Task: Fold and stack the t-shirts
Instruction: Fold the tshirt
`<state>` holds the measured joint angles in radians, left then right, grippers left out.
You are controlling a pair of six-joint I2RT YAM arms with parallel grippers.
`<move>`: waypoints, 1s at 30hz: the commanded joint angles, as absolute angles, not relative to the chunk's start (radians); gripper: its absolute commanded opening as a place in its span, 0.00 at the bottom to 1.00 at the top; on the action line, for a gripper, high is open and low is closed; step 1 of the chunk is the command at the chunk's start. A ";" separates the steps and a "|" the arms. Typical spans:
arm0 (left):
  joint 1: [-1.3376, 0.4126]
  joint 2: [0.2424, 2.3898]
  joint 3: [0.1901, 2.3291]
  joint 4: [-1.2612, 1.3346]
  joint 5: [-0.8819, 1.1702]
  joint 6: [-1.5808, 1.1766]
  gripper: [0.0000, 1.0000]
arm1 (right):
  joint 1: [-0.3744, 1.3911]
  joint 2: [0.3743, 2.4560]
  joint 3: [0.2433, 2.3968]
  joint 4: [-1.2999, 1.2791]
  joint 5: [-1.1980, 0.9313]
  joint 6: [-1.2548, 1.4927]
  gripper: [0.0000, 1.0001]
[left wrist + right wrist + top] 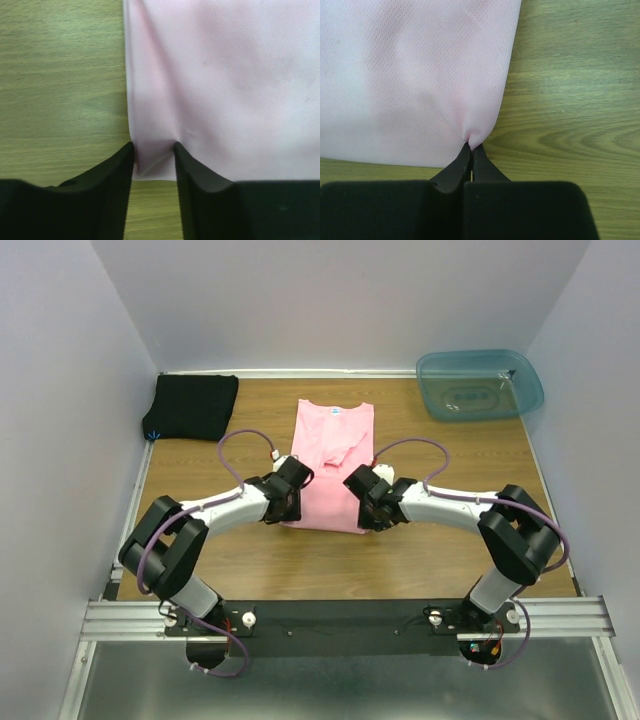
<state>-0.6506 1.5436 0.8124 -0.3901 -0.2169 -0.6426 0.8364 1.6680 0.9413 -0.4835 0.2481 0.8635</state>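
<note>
Pink shirt (333, 455) hem: right hand (471, 146) pinches, left hand (153, 146) straddles

No readable text anywhere, small blue neck label (338, 410) on pink t-shirt (333, 455), too small to read

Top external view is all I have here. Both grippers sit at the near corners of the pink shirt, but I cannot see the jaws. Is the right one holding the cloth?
Observer: Yes. In the right wrist view the right gripper is shut on the near right corner of the pink shirt, and creases run out from the pinch.
Operator: And the left one?
Observer: The left gripper is not closed yet. Its jaws stand apart, with the near left corner lying between them.
Operator: Is the cloth lifted there?
Observer: I cannot say for certain. It bunches slightly between the jaws, and the rest looks flat on the table.
</note>
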 commanded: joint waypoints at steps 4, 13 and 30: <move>-0.673 1.623 0.779 -0.488 -0.189 -0.689 0.21 | 0.854 1.727 0.871 -0.588 0.222 0.867 0.00; -0.687 1.522 0.758 -0.625 -0.109 -0.644 0.00 | 0.853 1.660 0.905 -0.741 0.149 0.813 0.01; -0.752 1.121 0.837 -0.910 0.374 -0.615 0.00 | 0.851 1.494 1.262 -1.357 -0.006 0.623 0.00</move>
